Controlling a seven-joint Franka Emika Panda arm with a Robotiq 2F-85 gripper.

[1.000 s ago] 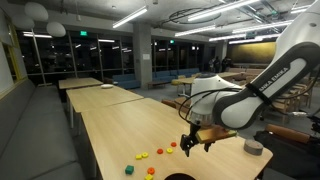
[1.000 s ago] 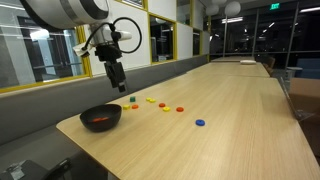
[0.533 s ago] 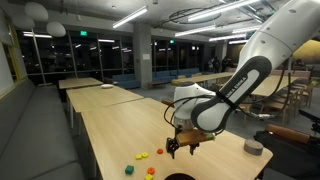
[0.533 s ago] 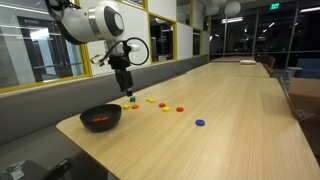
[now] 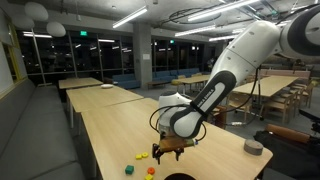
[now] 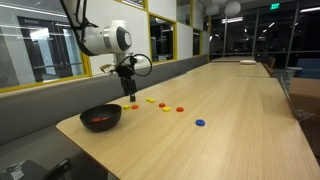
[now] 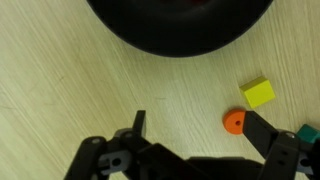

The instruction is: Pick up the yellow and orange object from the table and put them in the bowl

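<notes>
The gripper [image 7: 197, 128] hangs low over the table [image 7: 60, 90], jaws spread wide and empty. The orange piece [image 7: 234, 121] lies just inside one finger [image 7: 262, 132], and the yellow piece [image 7: 257, 93] is beside it. The wrist view's top edge cuts off the bowl [image 7: 180, 35], and a green thing [image 7: 311, 135] at its right edge is too clipped to identify.

My fingers [image 7: 262, 133] were black above a counter [image 7: 60, 90] of pale tan wood with fine grain streaks. In the wrist view the bowl [image 7: 180, 25] looked black, and something red showed inside it in an exterior view, and near it were a bright yellow piece [image 7: 257, 93], an orange piece [image 7: 233, 122] and a green bit [image 7: 313, 133]. An exterior view also showed a blue piece [image 6: 200, 123], red pieces [image 6: 180, 109] and my white arm [image 6: 100, 38].
</notes>
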